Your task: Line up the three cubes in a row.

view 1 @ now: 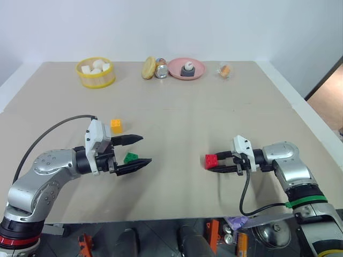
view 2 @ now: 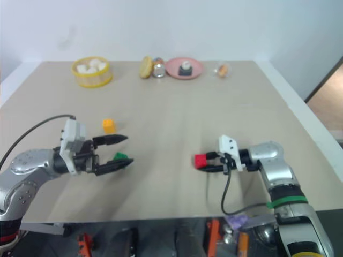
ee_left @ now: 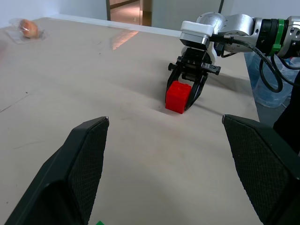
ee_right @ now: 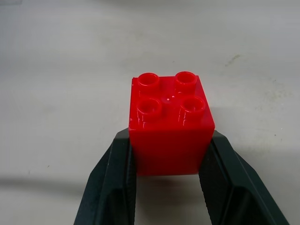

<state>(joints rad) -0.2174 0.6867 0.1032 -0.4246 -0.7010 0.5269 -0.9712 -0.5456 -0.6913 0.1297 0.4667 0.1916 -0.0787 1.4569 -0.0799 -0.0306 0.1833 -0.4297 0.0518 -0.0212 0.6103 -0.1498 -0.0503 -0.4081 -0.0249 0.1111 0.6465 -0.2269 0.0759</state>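
Right gripper [view 1: 214, 162], frame right: jaws clamped on red cube [view 1: 211, 160], on table [view 1: 177, 118]. Left gripper [view 1: 140, 150], frame left: jaws spread, empty, green cube [view 1: 130, 158] between fingers; yellow cube [view 1: 116, 126] above.

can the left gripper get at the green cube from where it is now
Probably yes: the left gripper is open, and the green cube sits on the table right by its fingers, nothing between.

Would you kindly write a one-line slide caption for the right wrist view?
Right gripper shut on the red cube, studs up, its two black fingers clamping opposite sides over the beige table.
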